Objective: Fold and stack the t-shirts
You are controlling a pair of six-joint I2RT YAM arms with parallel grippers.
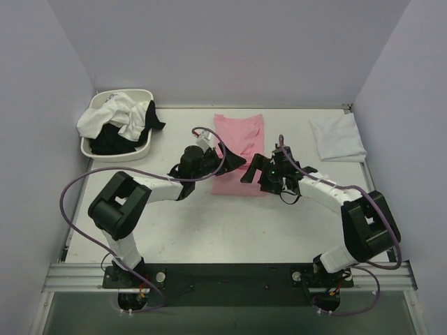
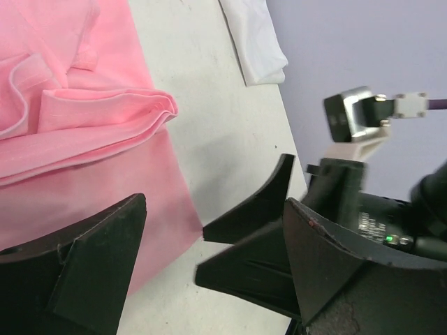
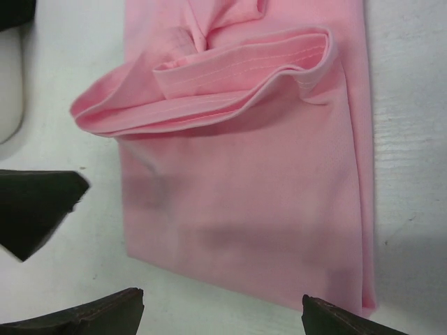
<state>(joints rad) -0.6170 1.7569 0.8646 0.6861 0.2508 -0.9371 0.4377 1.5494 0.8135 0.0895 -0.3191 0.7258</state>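
Pink cotton is what you are working on. One pink t-shirt point(image 1: 241, 134) lies flat at the middle of the table point(image 1: 209, 223), with its long axis running straight away from the arm bases. It is part-folded into a narrow panel, and a doubled band of hem lies across it about midway.

Both claws hover over the shirt's near half. Your left gripper point(image 1: 230, 158) is toward the left edge and your right gripper point(image 1: 253, 172) toward the near right. The two are close beside each other, almost fingertip to fingertip in the left wrist view. Each has its jaws spread wide and neither has hold of anything; the cloth lies slack beneath them.

The relation that matters is this: the near hem lies just on the base side of both claws, and the rest of the shirt stretches away from you. I judge the next fold to run end over end along that axis, so each arm would take its own near corner. Neither arm is clearly nearer (the right sits a touch closer to the near edge).

- **Pink:** one shirt, under the claws.
- **White, folded:** one folded white t-shirt point(image 1: 338, 138) at the far right, well apart.
- **Basin:** one white oval basin point(image 1: 119, 155) at the far left, holding a crumpled white shirt point(image 1: 112, 112) and a black shirt point(image 1: 115, 142). There is at least one of each; whether there are more I cannot tell.
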